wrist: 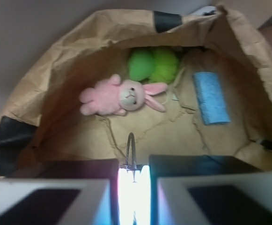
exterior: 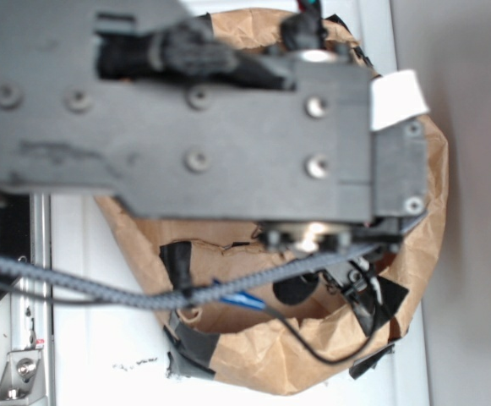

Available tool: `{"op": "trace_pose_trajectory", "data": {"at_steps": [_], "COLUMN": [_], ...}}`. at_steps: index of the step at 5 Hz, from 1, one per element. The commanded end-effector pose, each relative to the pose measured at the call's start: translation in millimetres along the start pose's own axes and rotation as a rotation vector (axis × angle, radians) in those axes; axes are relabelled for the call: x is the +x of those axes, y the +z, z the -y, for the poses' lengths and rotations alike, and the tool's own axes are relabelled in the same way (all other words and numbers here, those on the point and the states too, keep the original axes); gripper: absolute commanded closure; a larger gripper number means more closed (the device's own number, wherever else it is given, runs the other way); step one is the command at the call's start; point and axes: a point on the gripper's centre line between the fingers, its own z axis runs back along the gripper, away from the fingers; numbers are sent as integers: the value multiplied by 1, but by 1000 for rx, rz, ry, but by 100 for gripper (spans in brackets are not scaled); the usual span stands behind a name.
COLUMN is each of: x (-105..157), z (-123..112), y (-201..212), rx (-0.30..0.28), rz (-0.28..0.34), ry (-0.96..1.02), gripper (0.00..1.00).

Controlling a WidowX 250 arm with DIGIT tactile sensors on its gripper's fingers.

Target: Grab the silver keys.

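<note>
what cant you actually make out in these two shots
- Silver keys: wrist view shows only a thin wire loop rising between the fingers; key blades and tag are hidden behind them and washed out by glare.
- Gripper: the grip itself is lost in that glare.
- Paper bag interior: exterior view is mostly blocked by the blurred arm.
- Green object: wrist view, too blurred to identify.

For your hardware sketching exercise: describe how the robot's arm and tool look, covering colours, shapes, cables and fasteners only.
The arm is a blocky dark grey body studded with round silver screws. A grey braided cable and a thin black wire trail beneath it. In the wrist view the tool shows two dark rectangular fingers with pale edges.
</note>
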Motion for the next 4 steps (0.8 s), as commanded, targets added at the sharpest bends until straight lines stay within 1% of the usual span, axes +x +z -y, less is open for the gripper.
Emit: {"op": "trace_pose_trajectory", "data": {"at_steps": [1, 2, 3, 4], "x": [6, 0, -6, -8], "z": [-19, -18, -17, -17], "y": [32, 33, 30, 27], "rx": [-55, -85, -87, -74], "rz": [100, 139, 142, 161], "ry": [-17, -40, -70, -60], "gripper": [100, 100, 100, 100]}}
